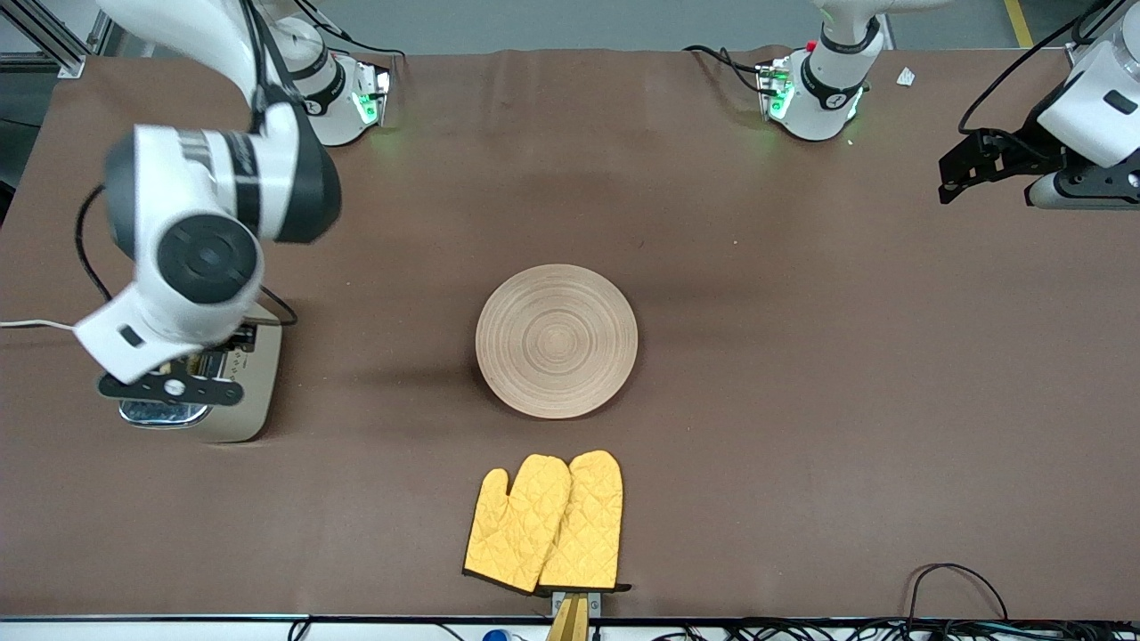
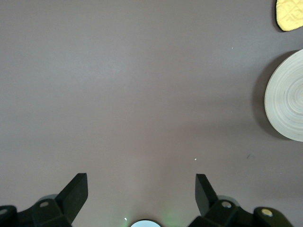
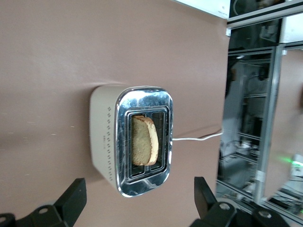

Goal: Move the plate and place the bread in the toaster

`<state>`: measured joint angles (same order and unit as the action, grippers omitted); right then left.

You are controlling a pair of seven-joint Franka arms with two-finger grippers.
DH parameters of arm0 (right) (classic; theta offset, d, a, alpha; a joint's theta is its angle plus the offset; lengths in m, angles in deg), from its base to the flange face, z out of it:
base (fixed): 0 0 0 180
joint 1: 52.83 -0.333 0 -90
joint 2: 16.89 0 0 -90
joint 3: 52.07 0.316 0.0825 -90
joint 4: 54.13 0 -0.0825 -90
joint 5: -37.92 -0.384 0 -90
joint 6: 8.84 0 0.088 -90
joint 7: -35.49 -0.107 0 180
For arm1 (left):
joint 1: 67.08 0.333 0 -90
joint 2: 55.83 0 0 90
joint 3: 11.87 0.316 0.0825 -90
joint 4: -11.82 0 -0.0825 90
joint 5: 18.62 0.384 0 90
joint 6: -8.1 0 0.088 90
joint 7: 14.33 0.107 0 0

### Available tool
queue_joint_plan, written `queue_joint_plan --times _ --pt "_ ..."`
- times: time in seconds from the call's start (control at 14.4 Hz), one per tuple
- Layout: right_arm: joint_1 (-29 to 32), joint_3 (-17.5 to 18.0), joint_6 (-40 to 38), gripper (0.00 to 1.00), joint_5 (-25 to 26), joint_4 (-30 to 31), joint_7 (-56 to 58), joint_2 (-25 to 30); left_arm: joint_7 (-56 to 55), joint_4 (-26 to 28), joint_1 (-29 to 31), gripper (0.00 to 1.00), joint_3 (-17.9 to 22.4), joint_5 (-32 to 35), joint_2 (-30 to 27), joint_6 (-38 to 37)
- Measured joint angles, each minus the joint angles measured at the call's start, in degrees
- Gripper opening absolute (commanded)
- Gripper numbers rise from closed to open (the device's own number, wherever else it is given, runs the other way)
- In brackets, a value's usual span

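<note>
Yellow oven mitts (image 1: pixel 545 523) are lying near the table's front edge, just nearer the camera than the plate (image 1: pixel 557 340) at mid-table. Bread (image 3: pixel 144 147) is sitting in the toaster (image 3: pixel 137 142) at the right arm's end, under the right gripper (image 3: pixel 137 201), fingers apart. Left gripper (image 2: pixel 141 191) is hovering, fingers apart, over bare cloth.

Bread in the toaster, seen from my right wrist.
My fingers (image 3: pixel 73 197) are spread wide above the toaster (image 3: pixel 130 139); the bread (image 3: pixel 144 140) stands in a slot, white cord (image 3: pixel 196 138) trailing across the tabletop (image 3: pixel 57 52).
</note>
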<state>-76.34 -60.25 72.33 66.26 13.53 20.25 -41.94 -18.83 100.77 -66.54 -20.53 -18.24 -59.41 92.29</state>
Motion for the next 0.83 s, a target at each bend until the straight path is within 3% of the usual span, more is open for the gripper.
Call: queue_joint_plan --times 0.14,0.49,0.83 --pt "2.11 -0.62 -0.5 1.0 -6.45 -0.48 0.01 3.82 0.0 -0.25 0.04 1.0 0.03 0.0 -0.02 0.0" --pt "15.18 -1.03 -0.68 1.0 -21.21 4.28 5.06 12.63 0.0 -0.32 0.06 1.0 0.04 0.0 -0.02 0.01" --pt "16.65 -0.44 6.65 1.0 -24.84 16.07 9.51 20.54 0.0 -0.63 0.5 1.0 0.44 0.0 -0.02 0.14"
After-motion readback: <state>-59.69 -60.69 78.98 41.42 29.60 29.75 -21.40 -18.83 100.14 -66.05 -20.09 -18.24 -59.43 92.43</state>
